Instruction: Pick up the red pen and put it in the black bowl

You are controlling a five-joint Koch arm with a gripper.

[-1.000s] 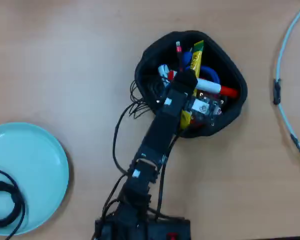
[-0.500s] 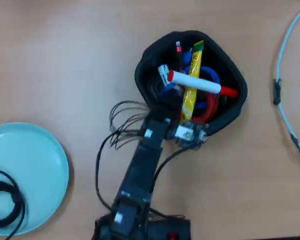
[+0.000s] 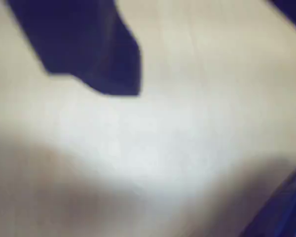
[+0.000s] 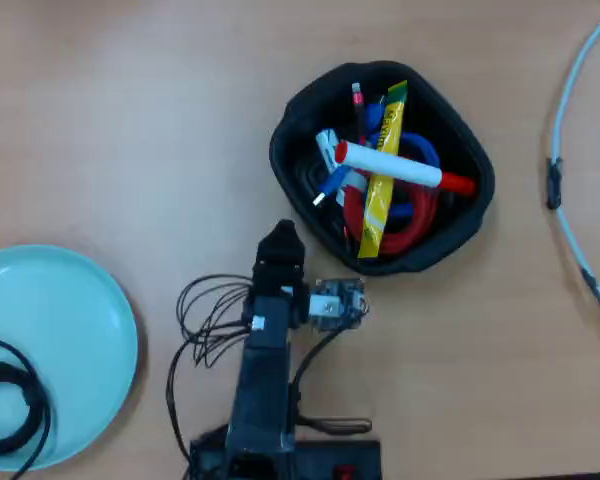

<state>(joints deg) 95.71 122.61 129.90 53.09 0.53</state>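
Work on this task looks essentially complete, judging from how things lie. In the overhead view the red pen (image 4: 395,167), a thick white-barrelled marker with a red cap, rests inside the black bowl (image 4: 460,240), lying crosswise on top of the clutter there: a yellow flat packet (image 4: 380,205), a coiled red cable (image 4: 420,218) and some blue items (image 4: 420,150) underneath. Its red cap end points toward the bowl's right rim as that view shows it.

The gripper (image 4: 278,243) sits over bare table just below and left of the bowl, apart from its rim, and nothing is seen in it. Only one dark tip shows from above, so I cannot tell how far the jaws stand apart. The wrist view is heavily blurred; it shows pale tabletop (image 3: 177,123) and a dark jaw shape at upper left, with no pen between anything.

Off to the left, the light blue plate (image 4: 70,330) holds a black cable coil (image 4: 5,405) and plays no part. What remains, I judge, is only for the arm to settle at rest.
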